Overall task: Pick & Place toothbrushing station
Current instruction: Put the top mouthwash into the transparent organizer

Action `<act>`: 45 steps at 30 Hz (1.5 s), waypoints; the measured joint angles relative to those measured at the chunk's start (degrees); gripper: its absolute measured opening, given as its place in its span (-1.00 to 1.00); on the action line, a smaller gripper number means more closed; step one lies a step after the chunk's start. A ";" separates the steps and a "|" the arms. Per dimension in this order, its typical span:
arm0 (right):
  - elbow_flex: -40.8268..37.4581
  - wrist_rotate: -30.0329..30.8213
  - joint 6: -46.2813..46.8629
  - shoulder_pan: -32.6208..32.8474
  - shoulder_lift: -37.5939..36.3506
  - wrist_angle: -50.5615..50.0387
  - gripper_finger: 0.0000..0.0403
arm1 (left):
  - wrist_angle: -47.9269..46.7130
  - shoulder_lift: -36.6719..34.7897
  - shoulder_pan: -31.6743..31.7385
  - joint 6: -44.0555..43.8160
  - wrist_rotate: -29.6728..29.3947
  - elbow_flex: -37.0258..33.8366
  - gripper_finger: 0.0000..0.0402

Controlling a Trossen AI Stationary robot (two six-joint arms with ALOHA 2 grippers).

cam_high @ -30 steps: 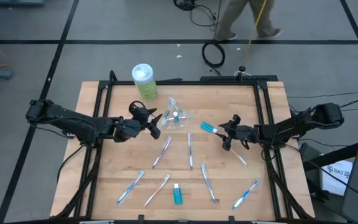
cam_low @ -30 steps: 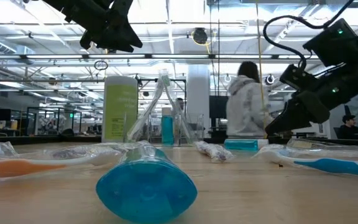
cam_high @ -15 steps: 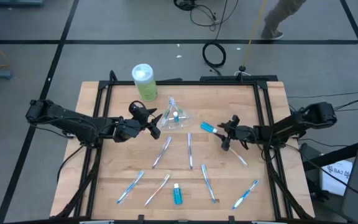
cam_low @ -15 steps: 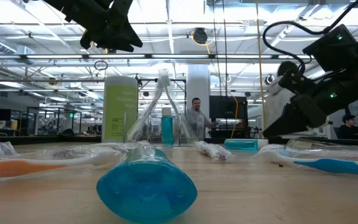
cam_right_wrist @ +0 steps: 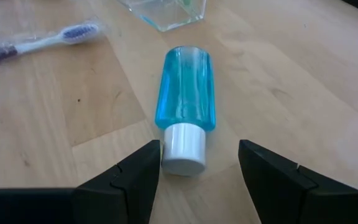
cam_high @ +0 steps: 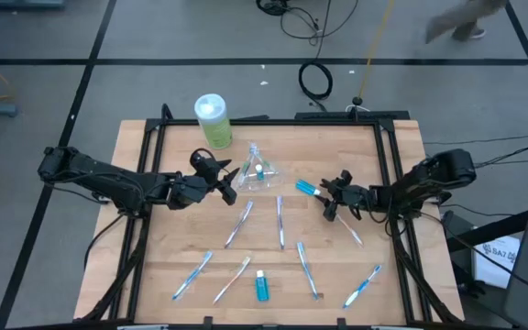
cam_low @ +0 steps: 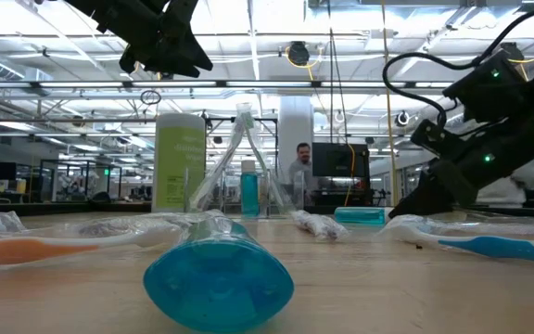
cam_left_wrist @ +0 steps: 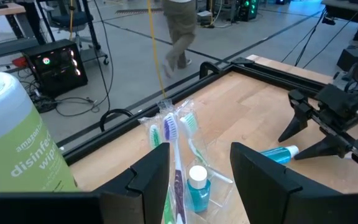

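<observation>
A small blue bottle [cam_right_wrist: 185, 90] with a white cap [cam_right_wrist: 183, 149] lies on its side on the wooden table, also in the high view [cam_high: 308, 189]. My right gripper [cam_high: 329, 200] is open just to its right. Its fingers [cam_right_wrist: 129, 180] stand on either side of the cap end without touching it. A clear cup [cam_high: 259, 170] stands at the far middle. It holds toothbrushes and a small blue bottle [cam_left_wrist: 197, 186]. My left gripper [cam_high: 230, 181] is open just left of the cup, empty and above the table.
A green wipes canister [cam_high: 213, 120] stands at the far left. Several wrapped toothbrushes lie across the table's middle and near part [cam_high: 239, 223], [cam_high: 307, 269], [cam_high: 363, 285]. Another blue bottle [cam_high: 262, 286] lies at the near edge. A black frame [cam_high: 273, 120] rims the table.
My right gripper has moved a little toward the table's left, closer to the lying blue bottle, and has come down lower toward the table. It has stayed open. A person behind the table has walked off to the right.
</observation>
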 joint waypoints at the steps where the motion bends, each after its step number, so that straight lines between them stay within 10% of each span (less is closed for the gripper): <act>1: 0.01 0.00 -0.19 0.02 0.47 0.64 0.04 | 0.02 0.00 0.00 0.01 0.00 0.00 -0.12; 22: 0.08 -1.84 -1.16 0.00 0.74 0.43 -0.53 | -0.02 0.00 0.01 0.03 0.02 0.00 -0.12; 45: 5.57 -5.36 -9.84 1.45 -5.79 3.51 -0.48 | -0.75 -4.91 -1.96 9.97 0.02 0.07 -0.12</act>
